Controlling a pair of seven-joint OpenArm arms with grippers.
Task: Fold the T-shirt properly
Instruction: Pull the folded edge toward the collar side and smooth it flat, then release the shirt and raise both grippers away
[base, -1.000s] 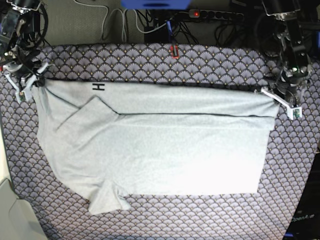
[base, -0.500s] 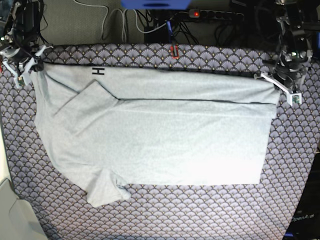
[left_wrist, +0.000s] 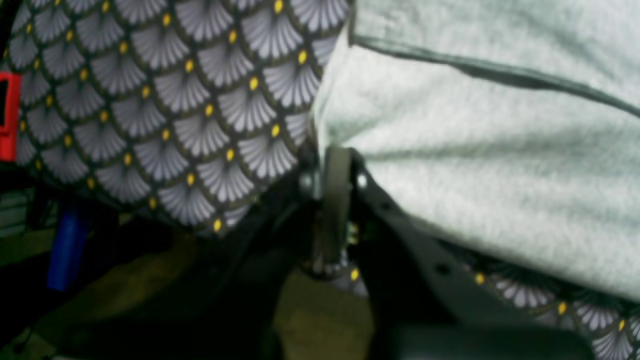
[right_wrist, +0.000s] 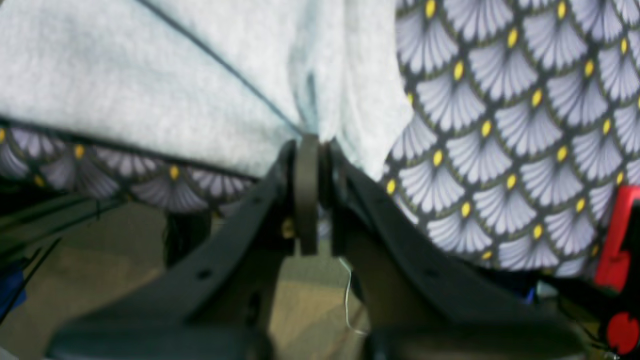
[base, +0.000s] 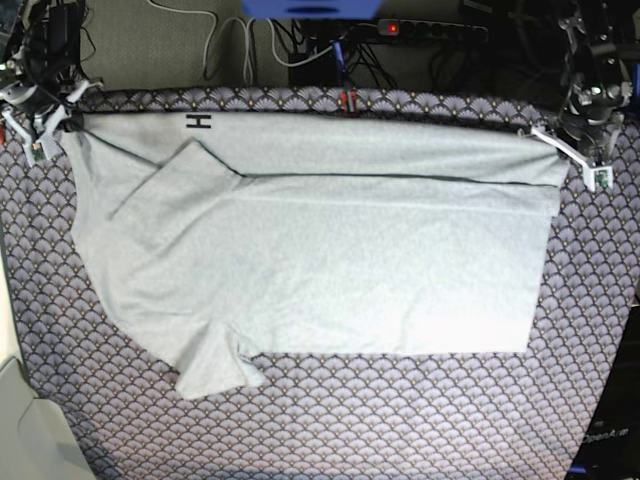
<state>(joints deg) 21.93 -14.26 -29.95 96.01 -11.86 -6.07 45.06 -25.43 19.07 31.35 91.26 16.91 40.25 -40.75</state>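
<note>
The light grey T-shirt (base: 330, 260) lies spread on the fan-patterned cloth (base: 400, 420), its far edge lifted and stretched taut between both grippers. A black letter H (base: 199, 121) shows near the far left corner. My left gripper (base: 570, 145) at the far right is shut on the T-shirt's corner; its pads pinch the fabric (left_wrist: 450, 150) in the left wrist view (left_wrist: 334, 170). My right gripper (base: 55, 120) at the far left is shut on the other corner (right_wrist: 320, 90), as the right wrist view (right_wrist: 306, 150) shows. One sleeve (base: 215, 375) sticks out at the near left.
The patterned cloth's far edge (base: 300, 95) borders a floor with cables and a power strip (base: 420, 30). A small red object (base: 349, 99) sits at that edge. A pale surface (base: 25, 430) lies at the near left corner.
Both grippers have moved toward the far edge of the table, pulling the T-shirt's held edge and the whole shirt farther back. The near hem has slid back too.
</note>
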